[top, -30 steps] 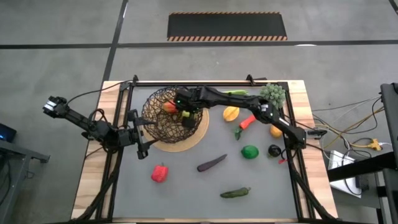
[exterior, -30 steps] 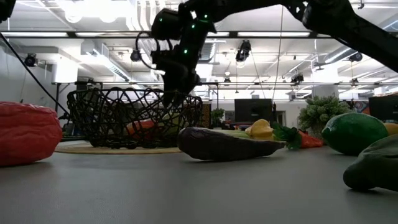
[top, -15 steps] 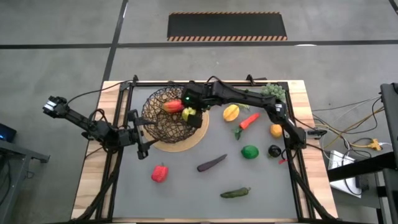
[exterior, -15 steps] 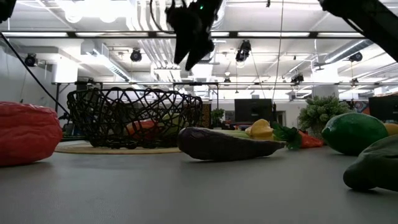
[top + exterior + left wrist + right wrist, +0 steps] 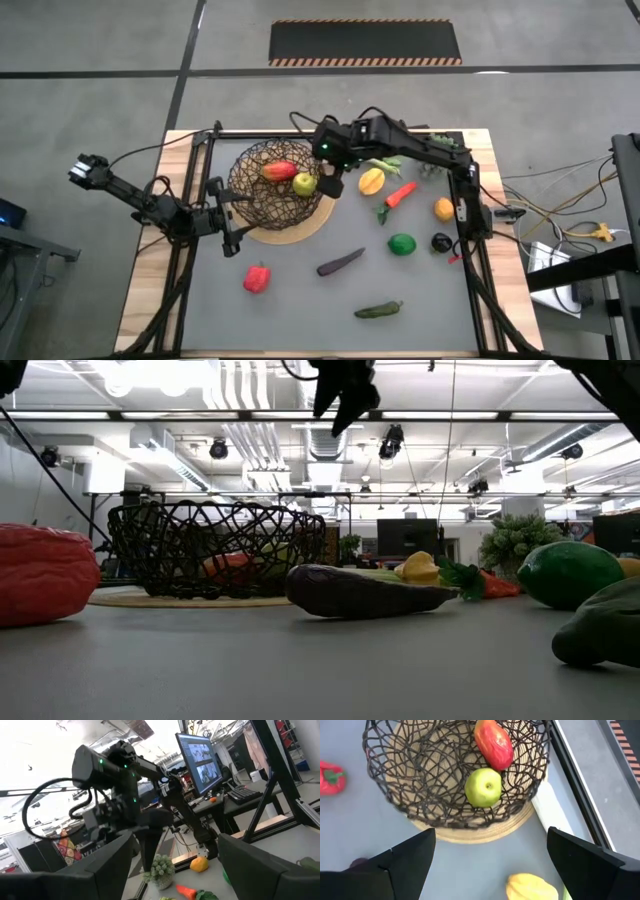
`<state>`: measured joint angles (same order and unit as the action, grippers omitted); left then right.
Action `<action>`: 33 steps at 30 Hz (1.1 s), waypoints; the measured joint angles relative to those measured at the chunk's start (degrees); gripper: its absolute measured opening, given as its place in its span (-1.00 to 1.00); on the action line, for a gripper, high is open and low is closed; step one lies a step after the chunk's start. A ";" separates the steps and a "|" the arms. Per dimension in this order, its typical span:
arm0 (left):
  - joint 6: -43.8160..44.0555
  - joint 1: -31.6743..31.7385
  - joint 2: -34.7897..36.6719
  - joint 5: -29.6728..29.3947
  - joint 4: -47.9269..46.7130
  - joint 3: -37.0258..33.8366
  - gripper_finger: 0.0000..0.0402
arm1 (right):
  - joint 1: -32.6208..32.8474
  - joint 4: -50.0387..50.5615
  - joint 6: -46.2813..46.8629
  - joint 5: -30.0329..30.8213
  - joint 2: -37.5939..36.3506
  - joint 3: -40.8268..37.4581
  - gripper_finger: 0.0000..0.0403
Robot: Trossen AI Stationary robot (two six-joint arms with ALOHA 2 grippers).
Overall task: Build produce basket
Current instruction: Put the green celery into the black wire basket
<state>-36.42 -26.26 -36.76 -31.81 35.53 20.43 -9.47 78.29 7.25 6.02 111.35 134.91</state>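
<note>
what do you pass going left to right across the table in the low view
red pepper → basket → eggplant → yellow star fruit → lime

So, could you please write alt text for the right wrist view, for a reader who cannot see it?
Seen from above, a dark wire basket on a tan disc holds a green apple and a red mango. The right claw hangs open above the basket's near rim, empty, with a yellow star fruit and a red pepper on the grey table.

Dark wire basket (image 5: 272,186) on tan woven base, glossy green apple (image 5: 483,787) — smooth, matt grey tabletop (image 5: 330,300)
</note>
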 joint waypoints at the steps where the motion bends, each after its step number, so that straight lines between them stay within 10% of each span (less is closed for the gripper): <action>1: 0.00 0.01 -0.07 0.01 0.02 0.00 0.35 | 0.00 0.37 0.33 0.00 -0.41 -0.01 0.81; 17: 0.15 0.00 -0.64 -0.01 0.02 -0.11 0.35 | 0.08 11.66 3.37 11.53 -2.82 -0.46 0.81; 33: 1.51 0.02 -0.72 -0.02 -0.02 -0.11 0.35 | -2.44 8.30 -24.38 6.16 -2.89 -5.01 0.81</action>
<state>-34.91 -26.24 -37.47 -31.83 35.51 20.32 -11.91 86.59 -17.13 12.19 108.47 129.91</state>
